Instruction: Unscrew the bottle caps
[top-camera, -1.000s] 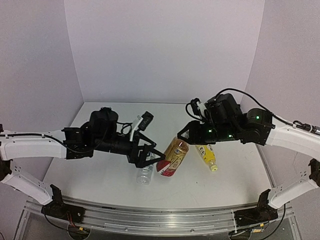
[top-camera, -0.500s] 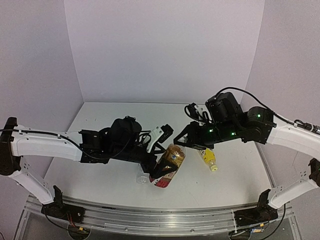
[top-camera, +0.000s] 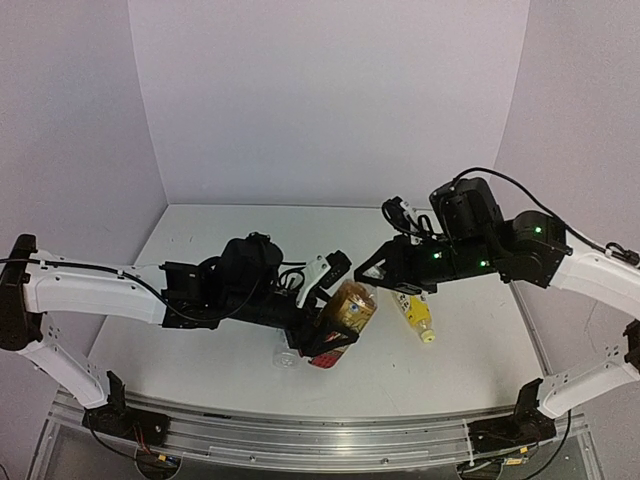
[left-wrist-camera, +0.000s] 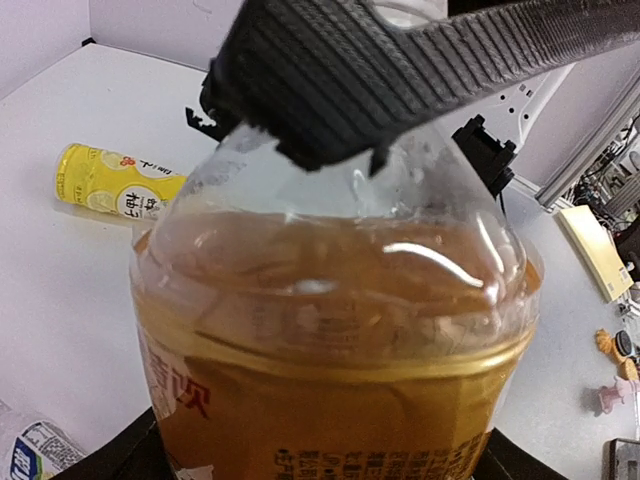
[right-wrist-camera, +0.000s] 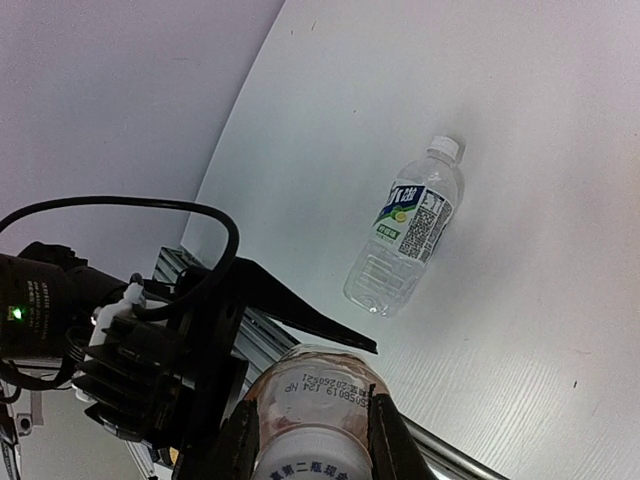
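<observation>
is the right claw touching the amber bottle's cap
Touching. Right wrist view: both fingers of the right claw press against the sides of the amber bottle's cap.

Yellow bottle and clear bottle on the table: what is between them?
The amber bottle, tilted, is between the yellow bottle and the clear bottle; the top view shows it.

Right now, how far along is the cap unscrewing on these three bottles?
Done: nothing visible; no cap lies loose. In hand: the amber bottle is held tilted, left tool around its body, right tool shut on its cap. Left: that cap, plus the clear bottle, lying on the table with its white cap on, and the yellow bottle, also lying there.
</observation>
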